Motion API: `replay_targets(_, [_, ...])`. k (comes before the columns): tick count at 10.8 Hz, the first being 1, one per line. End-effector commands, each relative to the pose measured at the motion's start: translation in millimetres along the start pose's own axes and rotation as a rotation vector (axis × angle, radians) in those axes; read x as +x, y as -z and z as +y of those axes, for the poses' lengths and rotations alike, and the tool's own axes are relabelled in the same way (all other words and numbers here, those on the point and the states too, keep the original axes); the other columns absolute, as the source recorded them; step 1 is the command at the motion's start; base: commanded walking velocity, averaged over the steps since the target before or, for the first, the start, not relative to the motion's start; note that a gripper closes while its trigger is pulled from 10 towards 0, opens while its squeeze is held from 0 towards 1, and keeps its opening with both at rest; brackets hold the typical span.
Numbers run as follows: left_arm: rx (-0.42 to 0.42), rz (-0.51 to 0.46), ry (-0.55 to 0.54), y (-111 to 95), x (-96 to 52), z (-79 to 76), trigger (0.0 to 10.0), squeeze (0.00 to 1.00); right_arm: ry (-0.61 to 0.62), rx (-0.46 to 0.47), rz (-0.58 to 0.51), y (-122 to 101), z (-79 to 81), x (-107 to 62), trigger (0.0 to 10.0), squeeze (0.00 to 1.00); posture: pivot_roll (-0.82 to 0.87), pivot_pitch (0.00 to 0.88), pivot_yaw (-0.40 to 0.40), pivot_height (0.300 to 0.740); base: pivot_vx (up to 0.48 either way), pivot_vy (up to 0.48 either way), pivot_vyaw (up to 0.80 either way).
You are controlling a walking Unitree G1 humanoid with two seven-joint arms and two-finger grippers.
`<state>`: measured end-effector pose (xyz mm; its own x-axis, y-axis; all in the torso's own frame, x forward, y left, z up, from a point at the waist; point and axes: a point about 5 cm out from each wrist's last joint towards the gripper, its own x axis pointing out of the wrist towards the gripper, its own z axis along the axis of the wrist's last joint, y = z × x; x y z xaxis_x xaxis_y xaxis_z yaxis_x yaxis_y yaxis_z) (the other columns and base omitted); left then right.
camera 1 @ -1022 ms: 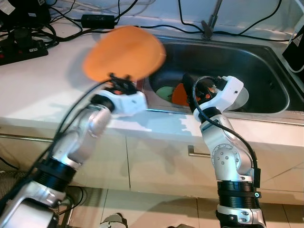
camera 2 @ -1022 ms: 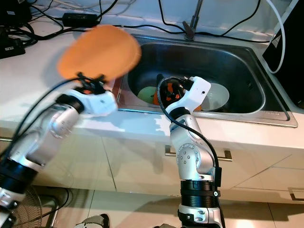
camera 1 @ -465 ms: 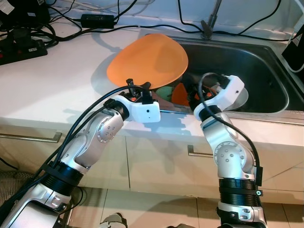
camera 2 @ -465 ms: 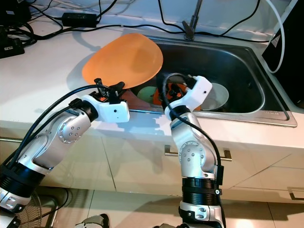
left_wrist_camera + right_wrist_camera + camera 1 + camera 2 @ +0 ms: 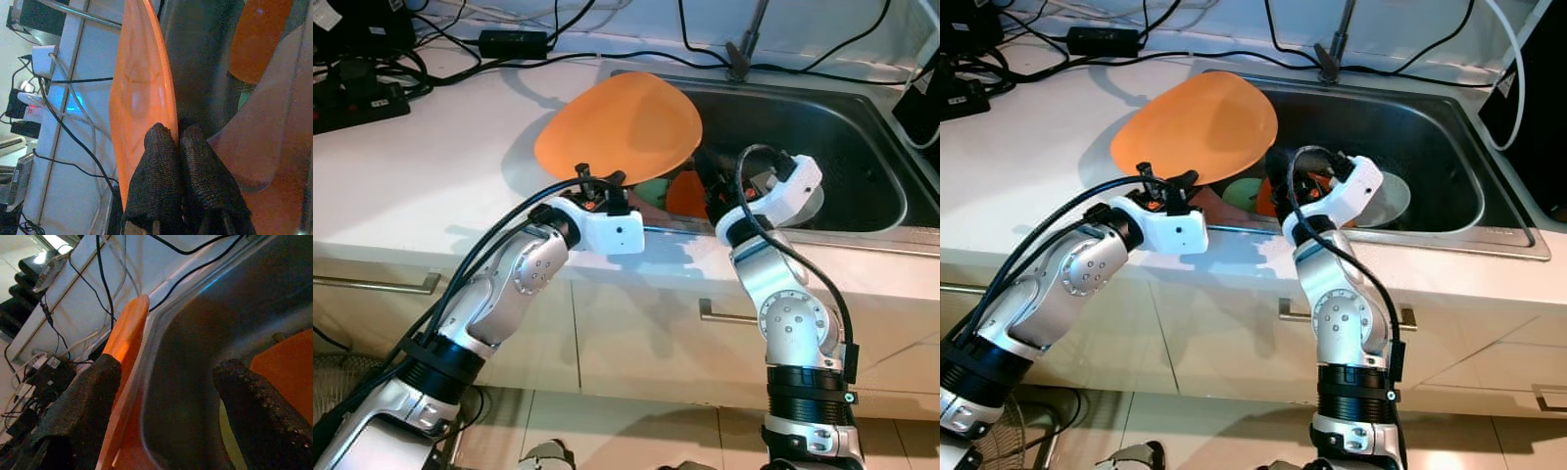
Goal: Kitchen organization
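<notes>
A large orange plate (image 5: 619, 126) is held up over the left rim of the steel sink (image 5: 862, 147), tilted toward the basin. My left gripper (image 5: 599, 186) is shut on the plate's near edge; its black fingers (image 5: 166, 161) pinch the rim. My right gripper (image 5: 171, 396) hangs open above the sink, just right of the plate, its fingertips (image 5: 88, 391) spread apart. In the basin lie a green dish (image 5: 652, 191), another orange dish (image 5: 685, 195) and a white bowl (image 5: 1386, 199), partly hidden by my right arm.
A white countertop (image 5: 421, 166) runs left of the sink with black cables and a power strip (image 5: 357, 98) at the back. The tap (image 5: 744, 49) stands behind the basin. Cabinet drawers with a metal handle (image 5: 724, 315) lie below the counter edge.
Over the last second my left arm swung the orange plate right, from above the counter to above the sink's left rim. My right gripper turned slightly in place.
</notes>
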<state>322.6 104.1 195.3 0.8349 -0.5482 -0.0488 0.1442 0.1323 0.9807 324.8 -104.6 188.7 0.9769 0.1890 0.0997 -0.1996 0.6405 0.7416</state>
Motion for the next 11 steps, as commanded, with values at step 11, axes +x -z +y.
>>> replay_targets(11, [-0.024, -0.101, 0.118, -19, -1.1, -18.3, 10.0, 0.00, -0.054, 0.139, -0.007, 0, 24.5, 7.7, 10.0, 0.00, 0.06, 0.100, -0.075, 0.740, 0.000, 0.000, 0.00])
